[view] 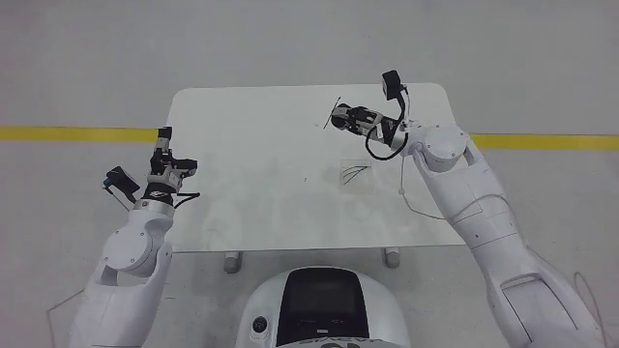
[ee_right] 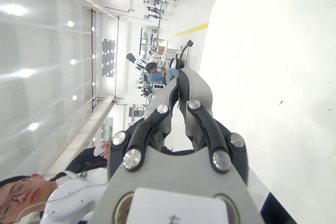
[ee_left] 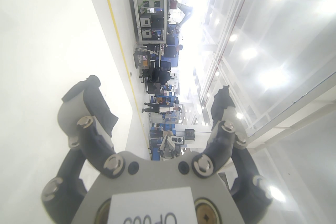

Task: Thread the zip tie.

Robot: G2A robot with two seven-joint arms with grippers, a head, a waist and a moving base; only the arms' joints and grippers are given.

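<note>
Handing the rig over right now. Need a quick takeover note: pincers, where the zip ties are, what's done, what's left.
Left pincer: open, holding nothing, by the left edge of the table.
Right pincer: shut on a zip tie, held over the far middle of the table. In the top view the tie looks straight.
Loose zip ties: lying on the table, nearer the robot than the right pincer.
Done: one tie picked up.
Left: thread its tail through its head; no loop visible yet. The left pincer will likely need to come across to take the free end.

L claw [ee_left: 157,88] wide, R claw [ee_right: 181,78] clamped
</note>
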